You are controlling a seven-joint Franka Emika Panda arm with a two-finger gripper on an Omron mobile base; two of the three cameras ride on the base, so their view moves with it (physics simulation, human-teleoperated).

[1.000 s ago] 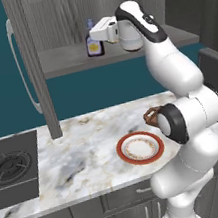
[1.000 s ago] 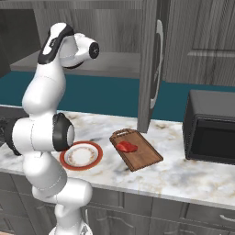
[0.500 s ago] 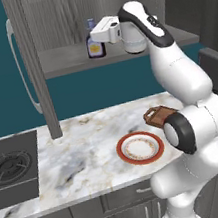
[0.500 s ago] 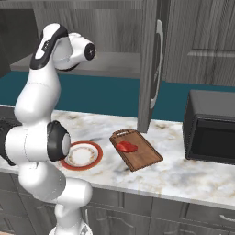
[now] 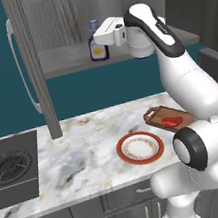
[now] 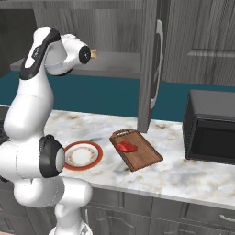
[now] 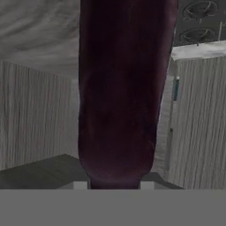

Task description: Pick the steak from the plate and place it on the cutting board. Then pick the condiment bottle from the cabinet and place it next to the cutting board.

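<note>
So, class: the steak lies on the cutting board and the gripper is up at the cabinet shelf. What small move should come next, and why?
Probably lift the condiment bottle slightly and draw it out of the cabinet. The gripper looks shut on the bottle, whose dark body fills the hand view. The steak already rests on the cutting board, so the spot beside the board comes next.

Hand (image 5: pixel 99 37) now tighter on condiment bottle (image 5: pixel 97 49)

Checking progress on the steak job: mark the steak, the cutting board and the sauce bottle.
steak (image 6: pixel 126 147), right base view, middle of the red meat.
cutting board (image 6: pixel 146 158), right base view, bare wood beside the steak.
sauce bottle (image 5: pixel 99 52), left base view, its label, on the cabinet shelf.
</note>
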